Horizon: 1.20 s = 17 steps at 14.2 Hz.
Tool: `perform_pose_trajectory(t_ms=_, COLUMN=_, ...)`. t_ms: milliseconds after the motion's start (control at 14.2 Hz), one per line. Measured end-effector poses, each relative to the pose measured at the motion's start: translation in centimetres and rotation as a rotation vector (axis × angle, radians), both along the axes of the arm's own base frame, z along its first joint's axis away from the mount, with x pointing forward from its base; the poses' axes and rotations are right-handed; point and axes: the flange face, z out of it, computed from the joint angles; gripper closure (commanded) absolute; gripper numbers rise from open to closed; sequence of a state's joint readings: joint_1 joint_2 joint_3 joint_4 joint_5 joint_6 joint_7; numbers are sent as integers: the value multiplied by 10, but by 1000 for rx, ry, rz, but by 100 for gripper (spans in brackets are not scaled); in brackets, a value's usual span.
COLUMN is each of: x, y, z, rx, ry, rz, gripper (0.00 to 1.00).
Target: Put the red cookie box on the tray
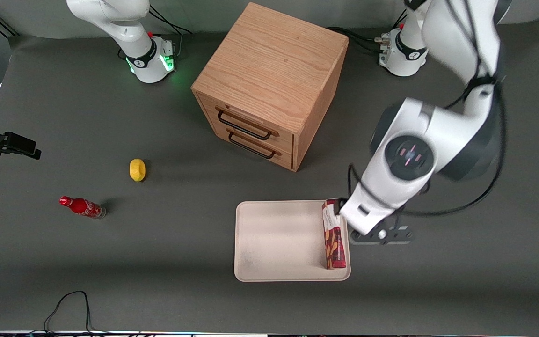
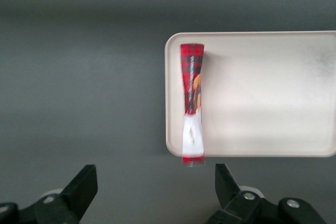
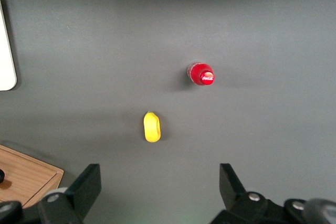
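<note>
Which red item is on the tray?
The red cookie box, lying along the tray edge beside the open gripper. The red bottle sits on the table near the lemon.

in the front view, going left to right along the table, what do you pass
small red bottle → yellow lemon-shaped object → wooden two-drawer cabinet → flat cream-white tray → long dark-red cookie box lying in the tray along one rim → open gripper of the working left arm, above the box's white end.

Even overhead light, motion-blurred arm
</note>
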<state>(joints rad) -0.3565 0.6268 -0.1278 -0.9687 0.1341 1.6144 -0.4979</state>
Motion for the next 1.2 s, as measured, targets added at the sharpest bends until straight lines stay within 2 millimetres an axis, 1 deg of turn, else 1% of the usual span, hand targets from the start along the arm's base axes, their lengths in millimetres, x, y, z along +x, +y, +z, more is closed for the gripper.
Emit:
perform_pose_trajectory(t_ms=71, x=-11, y=4, z=25, rx=5, ry=0, rz=13, gripper=0)
perform_pose_trajectory(t_ms=141, x=-22, y=9, z=44, rx=10, ry=3, rz=20, gripper=0)
perform_pose_trajectory(t_ms=212, x=-30, y=13, z=59, rx=17, ry=8, rz=27, gripper=0)
perform_pose_trajectory(t_ms=282, x=-36, y=17, z=68, rx=26, ry=16, rz=32, gripper=0)
perform_pose_trajectory(t_ms=353, x=-40, y=23, z=74, rx=34, ry=25, rz=39, gripper=0)
perform_pose_trajectory(t_ms=423, x=-42, y=34, z=77, rx=41, ry=31, rz=51, gripper=0)
perform_pose_trajectory(t_ms=494, x=-43, y=49, z=78, rx=47, ry=38, rz=58, gripper=0)
perform_pose_trajectory(t_ms=564, x=-45, y=76, z=78, rx=58, ry=50, rz=48, gripper=0)
perform_pose_trajectory(t_ms=705, x=-50, y=123, z=81, rx=43, ry=53, rz=34, gripper=0)
perform_pose_trajectory(t_ms=846, x=-60, y=175, z=84, rx=27, ry=59, rz=25, gripper=0)
perform_pose_trajectory(t_ms=917, x=-66, y=198, z=84, rx=23, ry=62, rz=19, gripper=0)
perform_pose_trajectory(t_ms=1058, x=-76, y=232, z=82, rx=17, ry=68, rz=12, gripper=0)
perform_pose_trajectory(t_ms=1199, x=-79, y=255, z=77, rx=11, ry=65, rz=8, gripper=0)
